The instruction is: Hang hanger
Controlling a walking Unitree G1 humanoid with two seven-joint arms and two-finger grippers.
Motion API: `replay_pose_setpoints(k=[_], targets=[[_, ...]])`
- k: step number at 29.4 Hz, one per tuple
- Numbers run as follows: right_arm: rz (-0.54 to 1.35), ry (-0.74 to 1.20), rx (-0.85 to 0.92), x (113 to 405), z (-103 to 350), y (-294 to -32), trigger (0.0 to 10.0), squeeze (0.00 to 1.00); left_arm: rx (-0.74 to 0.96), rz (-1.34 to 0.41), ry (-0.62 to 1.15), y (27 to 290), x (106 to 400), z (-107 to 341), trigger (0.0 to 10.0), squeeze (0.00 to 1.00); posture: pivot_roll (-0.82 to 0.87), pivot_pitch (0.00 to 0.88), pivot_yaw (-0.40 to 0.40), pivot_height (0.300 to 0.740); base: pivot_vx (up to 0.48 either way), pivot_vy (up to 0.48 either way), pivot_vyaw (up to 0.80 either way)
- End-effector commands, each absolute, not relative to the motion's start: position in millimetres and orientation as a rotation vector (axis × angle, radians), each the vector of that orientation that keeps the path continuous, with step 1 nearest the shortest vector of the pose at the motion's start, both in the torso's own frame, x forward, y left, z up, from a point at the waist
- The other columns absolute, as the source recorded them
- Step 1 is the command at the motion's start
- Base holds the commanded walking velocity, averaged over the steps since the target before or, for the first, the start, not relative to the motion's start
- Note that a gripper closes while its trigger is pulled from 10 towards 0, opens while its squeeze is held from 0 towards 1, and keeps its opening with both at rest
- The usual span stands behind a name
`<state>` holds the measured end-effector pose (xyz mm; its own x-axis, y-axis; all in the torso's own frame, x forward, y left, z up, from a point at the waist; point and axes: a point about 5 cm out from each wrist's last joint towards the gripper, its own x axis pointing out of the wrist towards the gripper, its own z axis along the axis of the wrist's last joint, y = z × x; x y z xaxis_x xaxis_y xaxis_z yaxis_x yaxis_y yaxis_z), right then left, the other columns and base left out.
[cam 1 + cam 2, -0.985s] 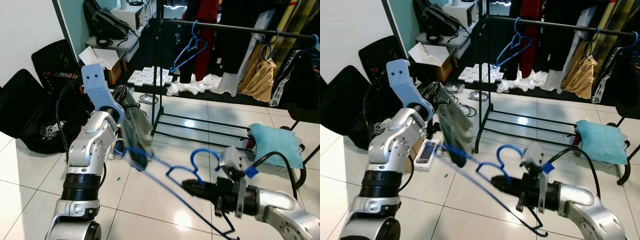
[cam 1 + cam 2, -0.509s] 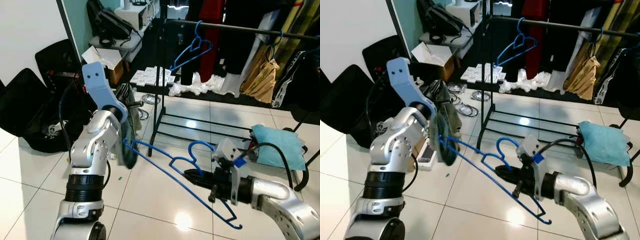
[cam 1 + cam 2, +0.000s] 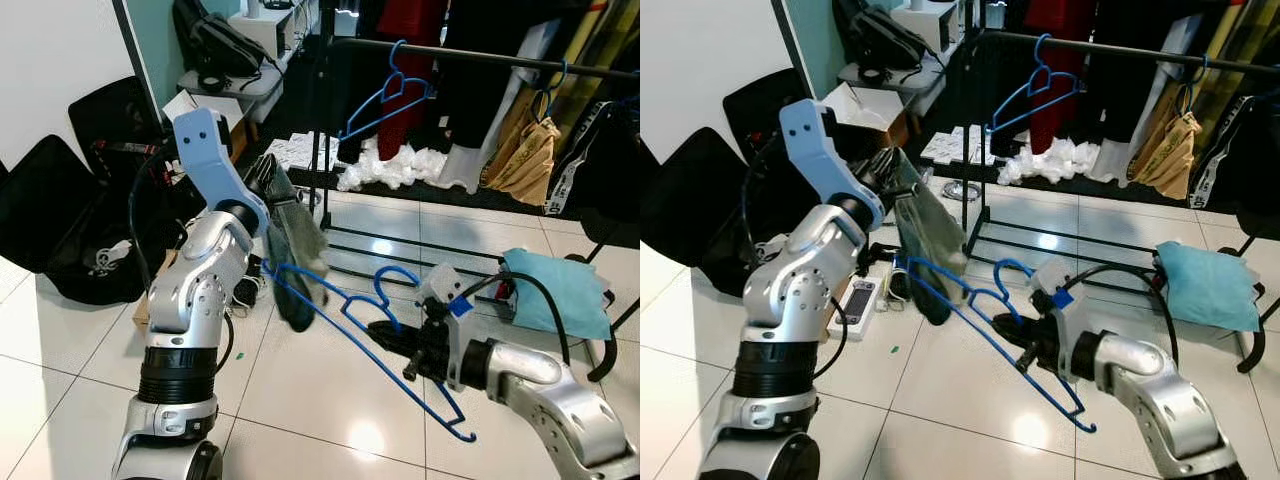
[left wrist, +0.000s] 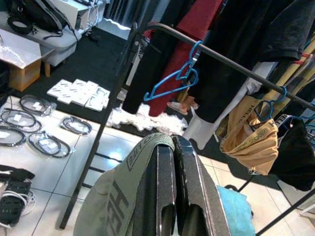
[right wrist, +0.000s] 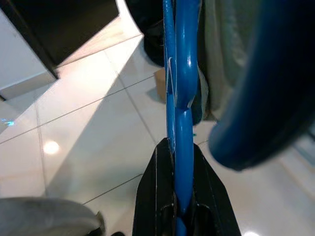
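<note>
At centre frame, one blue hanger (image 3: 372,335) is clamped in the right gripper (image 3: 393,338). The raised left gripper (image 4: 173,196) pinches one grey-green garment (image 3: 296,250); a second blue hanger (image 3: 385,100) hangs on the rail (image 3: 480,58), upper centre.

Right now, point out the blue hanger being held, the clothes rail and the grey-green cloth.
blue hanger (image 3: 380,362), left eye view, on its long lower bar.
clothes rail (image 3: 470,57), left eye view, on the top bar.
grey-green cloth (image 3: 296,240), left eye view, on its hanging middle.

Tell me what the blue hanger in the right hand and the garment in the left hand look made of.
Blue hanger: thin rod with a smooth glossy blue skin, probably plastic or coated wire; the look leaves that open. Garment: soft olive-grey woven fabric, matte, drooping in folds, with printed lettering in the left wrist view.
</note>
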<state>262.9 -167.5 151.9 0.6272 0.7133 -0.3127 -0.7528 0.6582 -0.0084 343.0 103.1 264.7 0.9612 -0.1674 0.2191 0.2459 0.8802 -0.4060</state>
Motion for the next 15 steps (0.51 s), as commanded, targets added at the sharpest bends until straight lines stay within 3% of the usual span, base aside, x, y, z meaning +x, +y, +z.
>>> replay_pose_setpoints(k=[1, 8, 15], targets=[[0.838, 0.319, -0.138, 262.8, 147.6, -167.4, 10.0, 0.00, -0.458, -0.215, -0.188, 103.2, 341.2, 268.3, 10.0, 0.00, -0.03, 0.072, 0.018, 0.740, 0.000, 0.000, 0.00], [0.748, 0.287, -0.160, 274.7, 154.5, -172.6, 10.0, 0.00, -0.459, -0.216, -0.185, 102.4, 340.1, 268.8, 10.0, 0.00, -0.03, 0.072, 0.017, 0.740, 0.000, 0.000, 0.00], [0.801, 0.264, -0.159, 271.7, 160.9, -168.8, 10.0, 0.00, -0.461, -0.215, -0.182, 102.7, 339.6, 268.9, 10.0, 0.00, -0.03, 0.071, 0.015, 0.740, 0.000, 0.000, 0.00]])
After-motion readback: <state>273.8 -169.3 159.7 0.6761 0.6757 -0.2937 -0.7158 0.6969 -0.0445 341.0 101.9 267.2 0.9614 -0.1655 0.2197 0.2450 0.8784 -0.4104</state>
